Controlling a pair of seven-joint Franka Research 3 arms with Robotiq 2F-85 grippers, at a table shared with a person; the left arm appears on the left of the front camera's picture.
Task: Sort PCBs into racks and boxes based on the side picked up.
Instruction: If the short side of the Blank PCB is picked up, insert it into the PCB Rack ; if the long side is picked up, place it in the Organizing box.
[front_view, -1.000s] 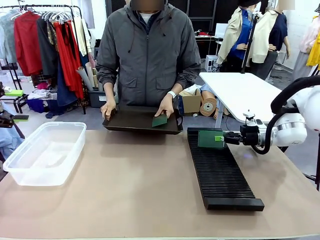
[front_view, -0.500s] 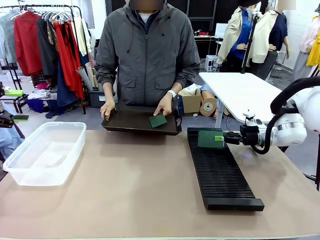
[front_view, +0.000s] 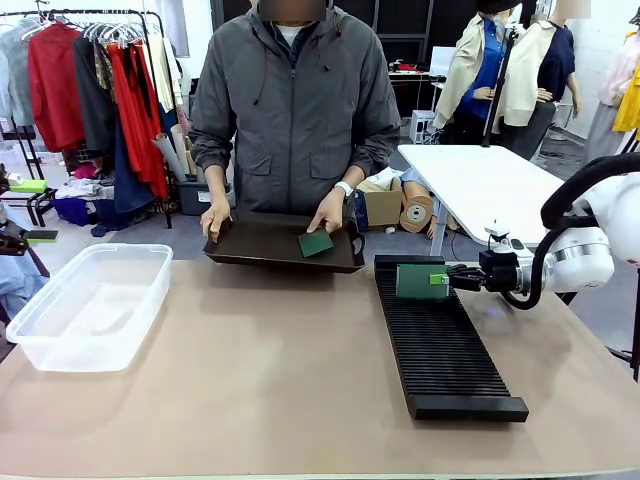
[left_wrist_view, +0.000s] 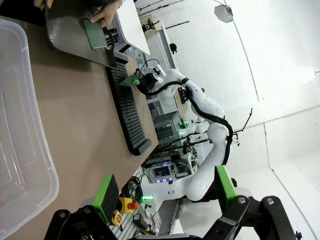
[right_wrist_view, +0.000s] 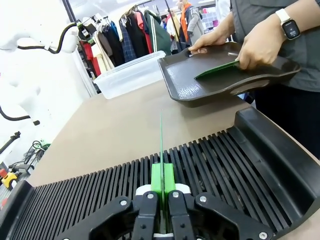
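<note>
The right gripper (front_view: 438, 278) is pinching a circuit board (front_view: 418, 281) upright on its edge over the far end of the black rack (front_view: 447, 350), at about 2 o'clock on the table. The left gripper (left_wrist_view: 165, 192) has its fingers spread wide with nothing between them. The clear tub (front_view: 70, 352) sits at 9 o'clock. At 12 o'clock a person holds a dark tray (front_view: 260, 240), one hand (front_view: 328, 212) touching a second board (front_view: 316, 242).
</note>
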